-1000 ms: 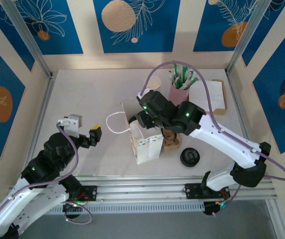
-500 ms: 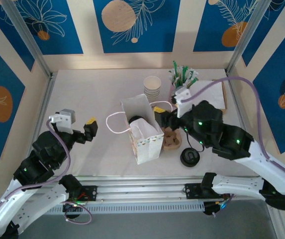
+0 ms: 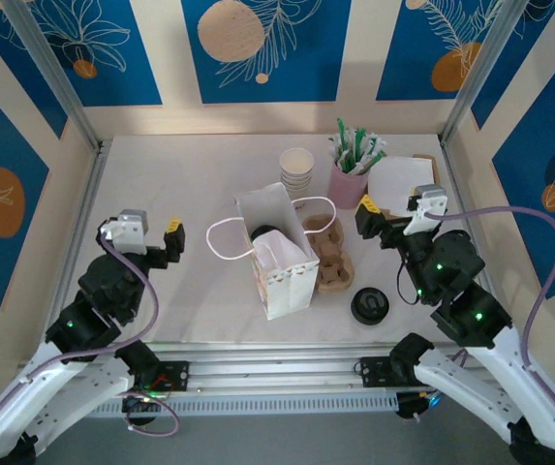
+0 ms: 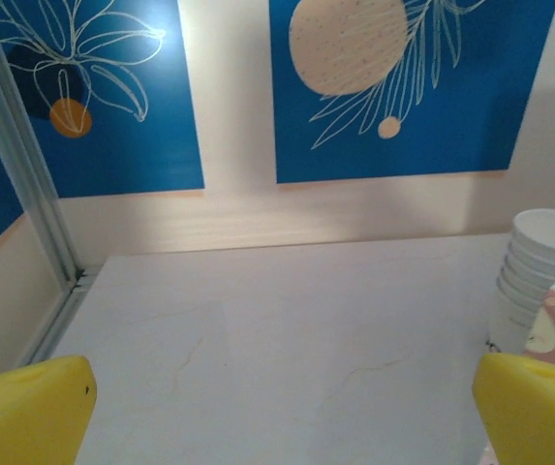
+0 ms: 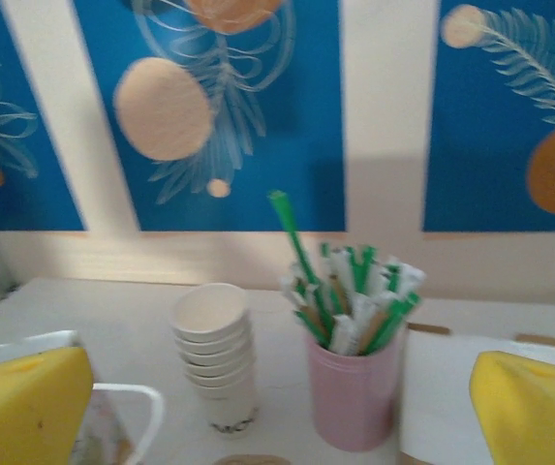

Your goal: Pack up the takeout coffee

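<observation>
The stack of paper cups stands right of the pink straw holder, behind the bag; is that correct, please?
Not quite: the stack of paper cups stands left of the pink straw holder, behind the bag; the top external view shows it.

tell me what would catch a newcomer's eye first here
The white paper bag stands open mid-table, the takeout coffee showing its black lid inside. A pink cup of green straws stands out at the back, and the left gripper and right gripper hang open either side.
</observation>
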You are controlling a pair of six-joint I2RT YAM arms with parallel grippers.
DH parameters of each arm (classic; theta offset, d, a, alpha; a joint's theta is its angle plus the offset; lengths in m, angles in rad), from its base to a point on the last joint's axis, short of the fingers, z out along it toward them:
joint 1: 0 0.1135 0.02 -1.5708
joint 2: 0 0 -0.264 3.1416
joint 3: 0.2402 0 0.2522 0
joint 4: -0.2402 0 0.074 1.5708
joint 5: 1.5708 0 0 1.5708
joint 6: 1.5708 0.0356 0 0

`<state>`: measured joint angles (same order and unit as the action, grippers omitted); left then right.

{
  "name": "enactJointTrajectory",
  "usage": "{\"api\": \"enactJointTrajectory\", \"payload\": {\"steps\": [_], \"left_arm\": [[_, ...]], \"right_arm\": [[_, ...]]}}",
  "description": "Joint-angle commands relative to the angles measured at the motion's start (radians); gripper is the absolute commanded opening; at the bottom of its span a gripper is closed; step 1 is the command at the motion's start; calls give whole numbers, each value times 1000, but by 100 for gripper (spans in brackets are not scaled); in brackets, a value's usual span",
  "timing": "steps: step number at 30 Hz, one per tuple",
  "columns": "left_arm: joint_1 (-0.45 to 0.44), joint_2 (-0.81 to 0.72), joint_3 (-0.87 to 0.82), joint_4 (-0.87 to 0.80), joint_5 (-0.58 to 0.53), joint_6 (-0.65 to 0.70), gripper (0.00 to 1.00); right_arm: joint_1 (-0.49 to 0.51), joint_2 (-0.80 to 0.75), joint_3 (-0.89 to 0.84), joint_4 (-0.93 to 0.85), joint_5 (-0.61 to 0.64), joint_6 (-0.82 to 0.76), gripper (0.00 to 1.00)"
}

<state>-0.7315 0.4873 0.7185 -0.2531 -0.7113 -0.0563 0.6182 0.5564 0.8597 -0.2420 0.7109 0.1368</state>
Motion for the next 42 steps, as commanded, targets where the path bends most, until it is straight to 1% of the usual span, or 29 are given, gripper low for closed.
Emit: {"api": "enactJointTrajectory", "payload": {"steps": [1,4,8,10,13,15,17,22,24,26,28,30,35,36,38,40,42], "left_arm": [[-8,11,-45,107,-81,47,100],[-7,43,-92,167,-116,73,100],[1,83,-145,252,-197,86,100],[9,99,-176,308,-226,82,100],[25,125,-241,419,-217,93,100],[41,154,-273,475,-217,97,100],[66,195,-288,496,-229,87,100],[155,290,-328,563,-204,39,100],[207,317,-345,578,-204,-22,100],[269,341,-360,579,-179,-99,100],[309,364,-367,573,-197,-174,100],[327,388,-372,582,-210,-208,100],[334,528,-376,718,-278,-123,100],[335,558,-362,730,-314,-120,100],[340,597,-343,744,-314,-83,100],[343,650,-346,829,-311,-27,100],[347,704,-347,886,-311,1,100]], "right_arm": [[-102,-13,-69,59,-59,47,100],[-203,-8,-135,75,-136,81,100],[-308,-4,-214,126,-181,113,99],[-358,6,-257,159,-224,110,99],[-416,34,-301,189,-280,110,99],[-440,57,-316,192,-287,111,99],[-451,79,-336,218,-294,86,99],[-465,106,-421,360,-286,40,99],[-471,122,-445,402,-280,44,99],[-471,147,-456,424,-244,54,99],[-473,167,-467,453,-202,71,99],[-474,181,-485,500,-190,62,99],[-480,234,-518,592,-184,20,99],[-484,252,-517,598,-188,18,99],[-486,286,-516,613,-191,18,99],[-486,324,-521,657,-197,12,99],[-488,357,-530,708,-195,7,99]]}}
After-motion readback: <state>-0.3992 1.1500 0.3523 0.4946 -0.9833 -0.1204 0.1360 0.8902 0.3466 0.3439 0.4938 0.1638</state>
